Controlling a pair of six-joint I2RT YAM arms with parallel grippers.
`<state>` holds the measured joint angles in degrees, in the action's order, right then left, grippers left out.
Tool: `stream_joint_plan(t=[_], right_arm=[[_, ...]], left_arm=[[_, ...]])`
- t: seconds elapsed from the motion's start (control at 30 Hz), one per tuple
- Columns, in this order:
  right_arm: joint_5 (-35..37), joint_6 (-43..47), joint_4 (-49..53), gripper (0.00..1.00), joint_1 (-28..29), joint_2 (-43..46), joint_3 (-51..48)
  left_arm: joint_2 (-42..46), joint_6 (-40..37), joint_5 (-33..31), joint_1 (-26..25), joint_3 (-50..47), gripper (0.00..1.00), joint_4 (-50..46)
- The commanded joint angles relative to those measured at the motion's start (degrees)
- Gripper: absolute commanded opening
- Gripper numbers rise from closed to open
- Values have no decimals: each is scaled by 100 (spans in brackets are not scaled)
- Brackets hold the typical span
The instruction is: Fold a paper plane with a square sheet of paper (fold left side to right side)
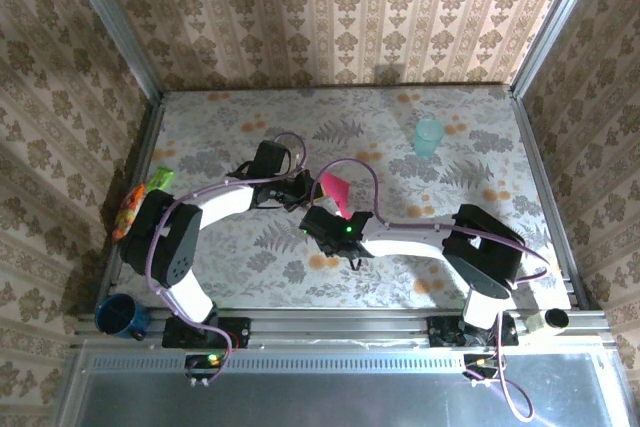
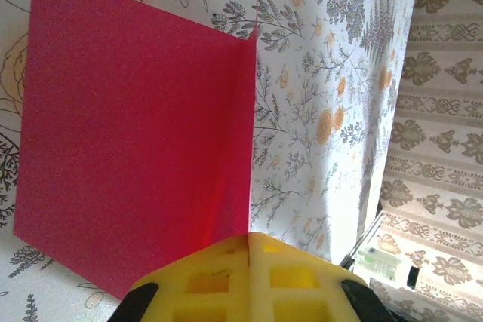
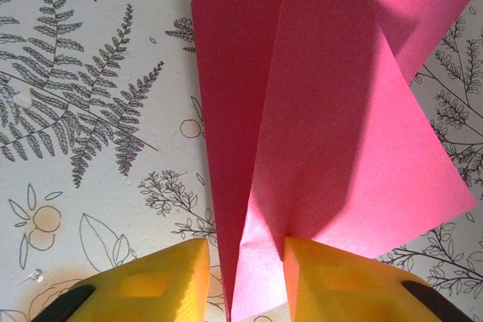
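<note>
Red sheet of paper (image 1: 335,190), half folded, standing at the middle of the desk (image 1: 560,177) between the two arms.

The left end effector (image 2: 249,240) is clamped shut on the sheet's near edge, and a crease runs straight away from its fingers. The right end effector (image 3: 245,250) is part open, one finger on either side of a raised fold, whose ridge points away from it. Bare desk lies all round the sheet. The cup (image 1: 428,135) at the far side and the packets (image 1: 135,202) at the left edge are well apart from it.
</note>
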<state>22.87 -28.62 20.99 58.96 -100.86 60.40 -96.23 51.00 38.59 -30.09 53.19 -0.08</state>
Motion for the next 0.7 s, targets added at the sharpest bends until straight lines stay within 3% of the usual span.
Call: stream_joint_plan(t=[0.0, 0.27, 0.67], right_arm=[[297, -38, 43, 33, -20, -143, 147], [347, -38, -5, 28, -33, -179, 136], [268, -83, -44, 6, -94, -122, 0]], left_arm=[[85, 59, 35, -41, 102, 0, -89], [97, 67, 30, -50, 88, 0, -95], [126, 59, 11, -50, 58, 0, -98]])
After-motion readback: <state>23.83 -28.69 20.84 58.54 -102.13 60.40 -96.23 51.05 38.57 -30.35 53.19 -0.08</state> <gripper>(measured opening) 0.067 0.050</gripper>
